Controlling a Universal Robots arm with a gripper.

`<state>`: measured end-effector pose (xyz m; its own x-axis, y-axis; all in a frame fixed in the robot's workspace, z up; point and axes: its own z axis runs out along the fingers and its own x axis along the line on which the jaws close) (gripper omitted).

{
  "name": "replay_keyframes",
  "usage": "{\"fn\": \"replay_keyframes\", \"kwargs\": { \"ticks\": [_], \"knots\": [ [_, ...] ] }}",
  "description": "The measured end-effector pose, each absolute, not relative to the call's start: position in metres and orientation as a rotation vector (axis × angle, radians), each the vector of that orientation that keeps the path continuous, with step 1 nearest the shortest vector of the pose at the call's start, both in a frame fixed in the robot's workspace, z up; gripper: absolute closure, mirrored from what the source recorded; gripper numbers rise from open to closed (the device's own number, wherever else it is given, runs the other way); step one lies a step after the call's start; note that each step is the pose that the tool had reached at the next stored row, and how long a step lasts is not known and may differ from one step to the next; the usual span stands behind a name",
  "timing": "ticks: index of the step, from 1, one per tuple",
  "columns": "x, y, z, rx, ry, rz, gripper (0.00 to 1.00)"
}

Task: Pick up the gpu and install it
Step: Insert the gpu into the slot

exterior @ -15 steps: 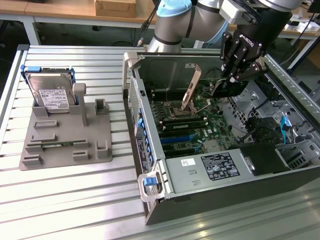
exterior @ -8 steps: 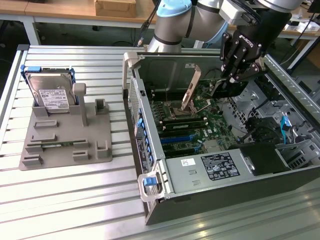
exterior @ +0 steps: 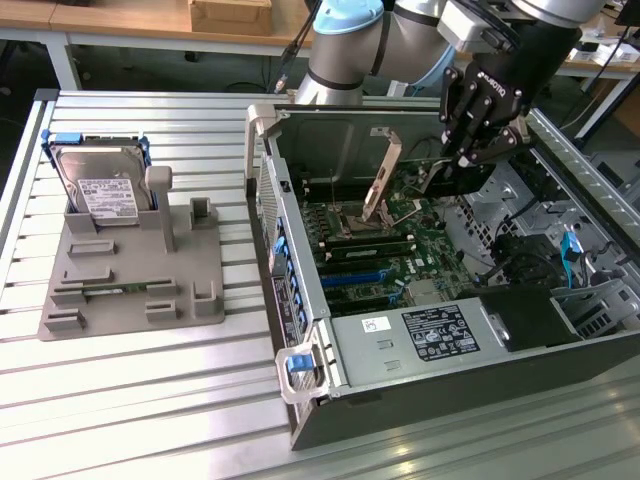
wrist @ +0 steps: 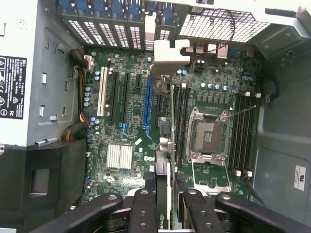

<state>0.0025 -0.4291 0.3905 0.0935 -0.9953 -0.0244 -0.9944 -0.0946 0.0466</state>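
I have the fingers (wrist: 141, 213) partway closed and clamped on the gpu (wrist: 168, 189). It hangs edge-on inside the open case (exterior: 420, 400), at about 1 o'clock in the exterior view, over the motherboard (wrist: 121, 121) and beside the CPU socket (wrist: 208, 133). Its long axis runs from my grip toward 9 o'clock, with the beige bracket (exterior: 384, 175) leading toward the rear slot wall (wrist: 112, 22); the drive cage (exterior: 530, 200) crowds the 3 o'clock side, and the room above is open.

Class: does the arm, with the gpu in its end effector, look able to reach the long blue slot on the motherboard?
Probably yes: the case is open, the end effector holds the gpu over the motherboard, and nothing covers the long blue slot.
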Motion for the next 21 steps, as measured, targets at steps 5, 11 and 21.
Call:
{"fn": "replay_keyframes", "kwargs": {
  "ticks": [5, 11, 21],
  "knots": [
    [0.0025, -0.4291, 0.3896, 2.310, -2.102, -0.077, 0.74],
    [0.0025, -0.4291, 0.3886, 2.310, -2.102, -0.077, 0.74],
    [0.0025, -0.4291, 0.3865, 2.310, -2.102, -0.077, 0.74]
  ]
}}
